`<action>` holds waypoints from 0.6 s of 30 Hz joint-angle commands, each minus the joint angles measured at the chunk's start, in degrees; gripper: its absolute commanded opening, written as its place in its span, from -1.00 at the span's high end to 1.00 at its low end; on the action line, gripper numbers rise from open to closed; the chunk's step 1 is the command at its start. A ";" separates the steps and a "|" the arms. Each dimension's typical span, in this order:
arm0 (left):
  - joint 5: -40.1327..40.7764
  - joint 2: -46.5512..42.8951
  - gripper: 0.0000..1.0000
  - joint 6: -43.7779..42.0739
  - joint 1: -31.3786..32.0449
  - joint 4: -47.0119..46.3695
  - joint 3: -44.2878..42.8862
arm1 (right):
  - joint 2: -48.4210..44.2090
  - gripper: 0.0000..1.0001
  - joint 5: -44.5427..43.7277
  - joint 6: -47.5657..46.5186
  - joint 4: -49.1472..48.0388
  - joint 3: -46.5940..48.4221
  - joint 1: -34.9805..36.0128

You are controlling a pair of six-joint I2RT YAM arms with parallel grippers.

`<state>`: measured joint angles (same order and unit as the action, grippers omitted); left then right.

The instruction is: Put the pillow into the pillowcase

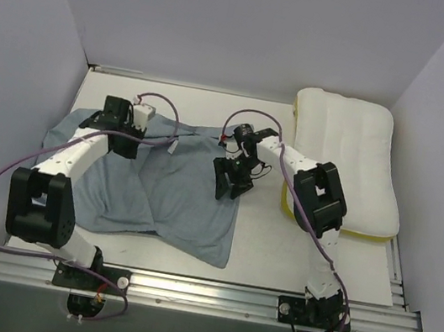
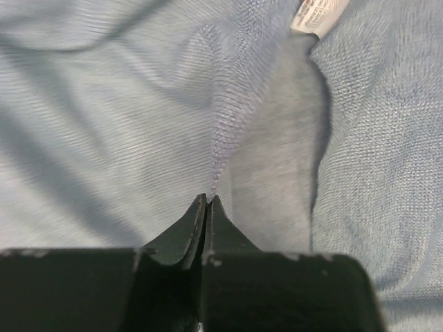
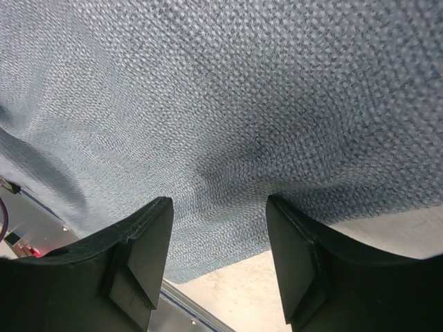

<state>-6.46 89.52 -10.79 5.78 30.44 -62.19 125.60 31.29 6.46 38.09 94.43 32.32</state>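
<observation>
Two pincers are down at the pillowcase, and they differ. The left pincer (image 2: 208,200) is closed tight. Its tips meet at the foot of a raised crease of pale grey-blue cloth, so it appears to have nipped a fold in the far left part of the pillowcase (image 1: 182,202). A white label (image 2: 315,14) sits a little beyond the tips. The right pincer (image 3: 218,200) stands open with its jaws well apart and nothing between them. It is poised at the pillowcase's right-hand edge, where the bare table (image 3: 387,221) shows just past the hem. Whether its tips touch the cloth I cannot tell.

Outward from there, the pillowcase lies rumpled and mostly flat with its grey-blue face up. Where its mouth lies is not clear from these views.

The pillow (image 1: 346,165) is wholly outside the sack, on the table to the right of the pillowcase. It is close beside the right arm and well apart from the left pincer. Its long axis runs away from the arm bases, roughly parallel to the pillowcase's right edge, and its yellow-banded side is turned toward the cloth.

The pillow must therefore travel leftward, broadside on unless it is turned to enter end first. The right arm is the nearer one and better placed to fetch it. The left looks suited to holding a layer of cloth up so that an opening faces the pillow.
</observation>
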 commanded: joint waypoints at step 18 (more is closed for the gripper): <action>-9.98 -9.01 1.00 -1.26 -2.35 3.84 -0.21 | -14.62 -1.00 -37.34 -14.02 15.53 18.23 -19.29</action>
<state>-14.09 80.07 -12.49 3.33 34.28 -62.13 107.02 5.96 -4.64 48.05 111.00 16.12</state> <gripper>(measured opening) 0.009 0.994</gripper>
